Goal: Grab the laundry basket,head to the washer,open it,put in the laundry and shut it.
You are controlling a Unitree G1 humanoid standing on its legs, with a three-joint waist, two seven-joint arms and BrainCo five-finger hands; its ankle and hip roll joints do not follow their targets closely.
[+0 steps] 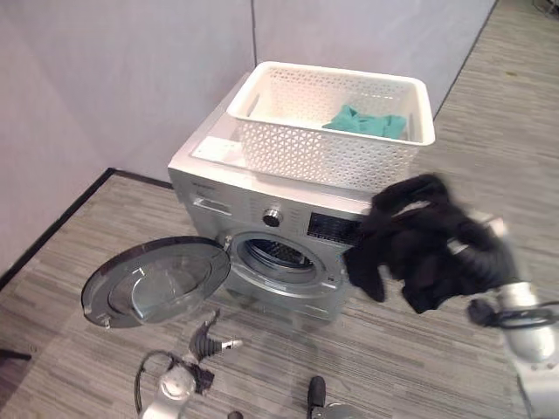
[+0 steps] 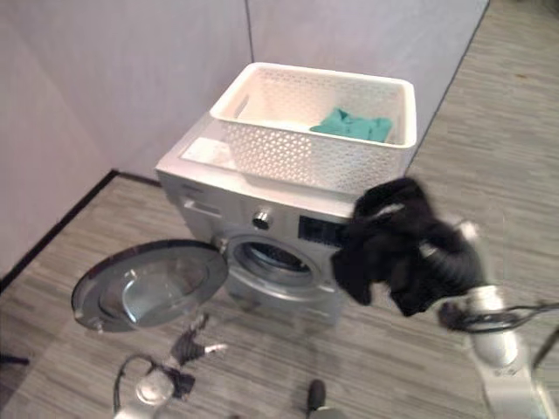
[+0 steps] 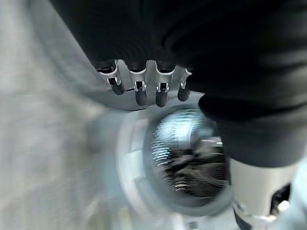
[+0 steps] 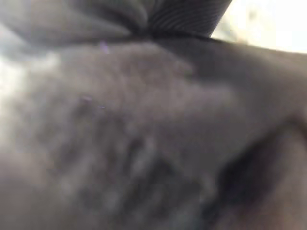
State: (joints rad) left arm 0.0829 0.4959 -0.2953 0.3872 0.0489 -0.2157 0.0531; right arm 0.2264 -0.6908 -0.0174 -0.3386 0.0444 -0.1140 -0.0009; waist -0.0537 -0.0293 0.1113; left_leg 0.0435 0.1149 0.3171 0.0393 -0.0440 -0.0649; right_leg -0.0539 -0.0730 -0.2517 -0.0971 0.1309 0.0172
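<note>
While the washer (image 1: 279,236) stands with its door (image 1: 153,281) swung open toward eight o'clock, the right hand (image 2: 458,253), fingers hidden in cloth so its grip is unclear, carries black laundry (image 1: 419,240) at three o'clock. A teal garment (image 1: 367,122) waits in the basket (image 1: 332,118) on top. Left hand (image 3: 144,86) relaxed. Loading is under way; next, the bundle needs guiding into the drum (image 1: 278,255).

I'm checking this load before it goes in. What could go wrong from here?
1. The black garment hangs bunched from the right hand, off to the side of the drum opening; a trailing end could catch on the rim or drop to the floor.
2. The open door sits low beside the left hand, which might bump it.
3. A teal garment in the basket may be forgotten.
</note>
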